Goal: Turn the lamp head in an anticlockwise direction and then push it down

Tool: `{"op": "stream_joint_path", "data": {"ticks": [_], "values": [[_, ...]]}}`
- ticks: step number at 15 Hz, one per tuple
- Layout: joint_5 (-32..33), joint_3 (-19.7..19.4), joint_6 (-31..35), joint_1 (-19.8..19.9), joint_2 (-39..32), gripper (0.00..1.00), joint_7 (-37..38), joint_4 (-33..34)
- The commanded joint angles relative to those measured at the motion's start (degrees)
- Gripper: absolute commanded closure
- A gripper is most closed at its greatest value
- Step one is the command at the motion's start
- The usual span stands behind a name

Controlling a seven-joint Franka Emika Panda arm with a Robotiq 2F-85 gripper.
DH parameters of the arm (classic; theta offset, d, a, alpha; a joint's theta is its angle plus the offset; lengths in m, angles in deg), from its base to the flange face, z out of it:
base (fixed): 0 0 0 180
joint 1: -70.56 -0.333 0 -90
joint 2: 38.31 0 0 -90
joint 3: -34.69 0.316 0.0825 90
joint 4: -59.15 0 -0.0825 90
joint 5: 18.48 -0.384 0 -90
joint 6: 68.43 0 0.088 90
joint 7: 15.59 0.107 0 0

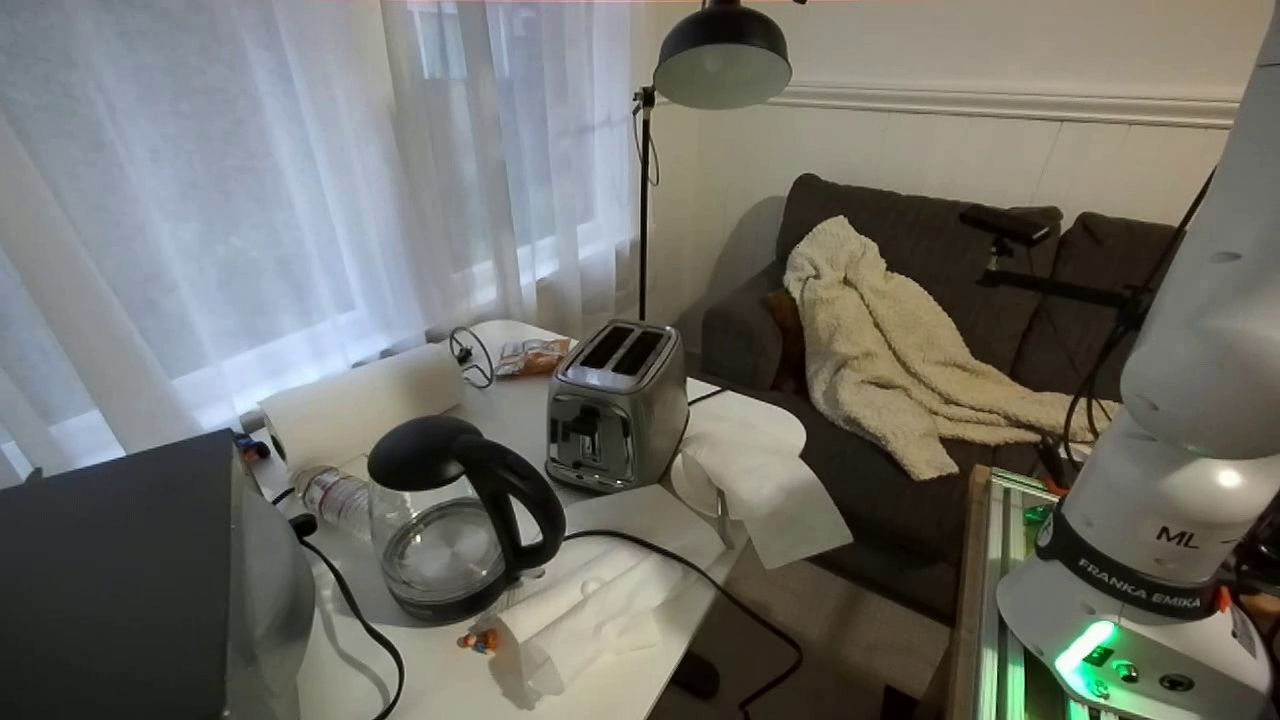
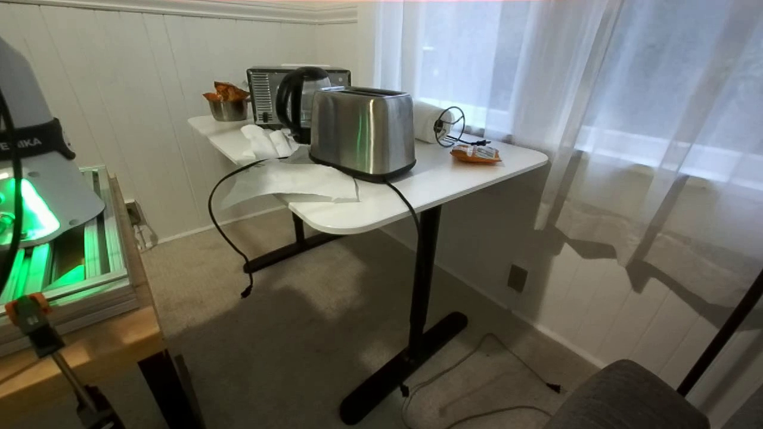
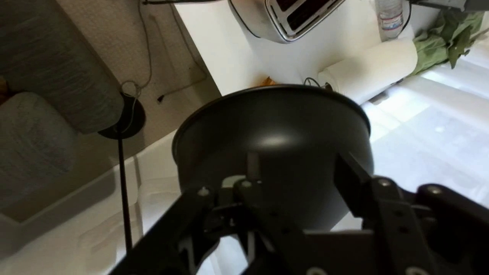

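Observation:
The lamp head (image 1: 722,30) is a black dome shade with a pale inside. In an exterior view it hangs at the top edge with its opening facing down, beside a thin dark pole (image 1: 645,220). In the wrist view the lamp head (image 3: 275,126) fills the middle, its wide rim away from me. My gripper (image 3: 297,156) is open, its two fingers apart with the dark dome surface between and beyond them. I cannot tell whether the fingers touch the shade. The joint at the top of the shade is hidden. The gripper is outside both exterior views.
Below stands a white table (image 2: 334,220) with a toaster (image 1: 615,400), a glass kettle (image 1: 440,540), a paper towel roll (image 1: 365,400) and a dark oven (image 1: 110,580). A sofa (image 1: 920,240) with a cream blanket (image 1: 880,330) is near the pole. Sheer curtains (image 1: 250,180) hang alongside.

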Motion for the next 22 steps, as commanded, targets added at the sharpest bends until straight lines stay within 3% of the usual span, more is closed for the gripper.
{"op": "stream_joint_path", "data": {"ticks": [1,4,10,11,15,18,19,22], "values": [[-3.69,-0.23,-1.01,4.95,-5.55,0.77,1.4,6.41],[-5.58,1.18,0.3,7.7,-8.92,0.99,3.35,8.65],[-9.19,4.98,8.5,10.99,-14.56,1.0,9.48,12.59],[-10.34,3.67,9.44,9.9,-15.04,1.0,9.76,12.38],[-13.11,4.55,11.17,9.87,-16.92,1.0,10.81,13.01],[-13.62,5.17,8.86,9.78,-17.84,1.0,11.15,13.0],[-12.47,7.86,7.77,11.52,-18.36,1.0,11.76,13.87],[-12.57,9.73,2.75,12.75,-18.95,1.0,12.85,14.14]]}}
